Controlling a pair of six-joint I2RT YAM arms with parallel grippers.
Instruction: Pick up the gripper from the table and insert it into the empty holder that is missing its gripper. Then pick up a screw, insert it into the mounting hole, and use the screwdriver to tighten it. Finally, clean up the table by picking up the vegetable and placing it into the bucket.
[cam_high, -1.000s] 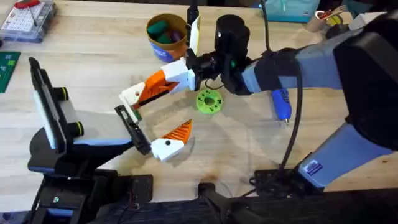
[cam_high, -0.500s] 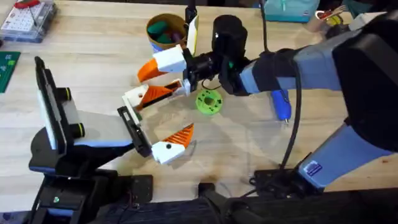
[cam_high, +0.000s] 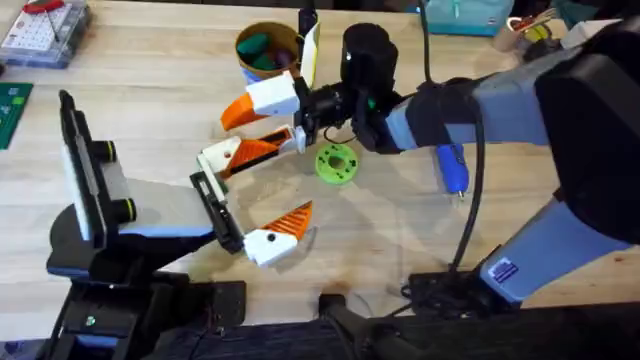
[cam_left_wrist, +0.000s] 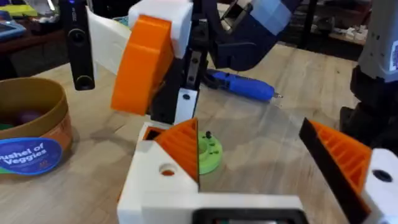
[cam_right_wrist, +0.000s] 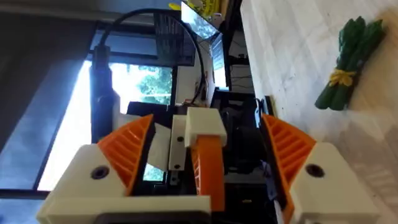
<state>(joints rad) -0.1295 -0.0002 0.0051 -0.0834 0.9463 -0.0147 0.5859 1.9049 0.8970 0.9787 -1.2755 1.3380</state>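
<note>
I have the right gripper (cam_high: 290, 115) at upper centre of the overhead frame, jaws spread wide and empty. The gripper (cam_high: 275, 232) sits in the holder, left of centre. I'd back the right gripper away. Left jaws: open and empty.

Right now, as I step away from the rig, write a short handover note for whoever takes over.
Claws: right claw is open, its fingers on either side of the gripper and not clamping it. The left claw is open with nothing between.
Things: the gripper appears seated in the holder, and the mounting hole looks empty. The screwdriver lies on the table near the green disc. The asparagus bundle is on the table, and the bucket is at the far side.
Done: insertion, apparently.
Left: fit and tighten the screw, then put the asparagus bundle into the bucket.
</note>
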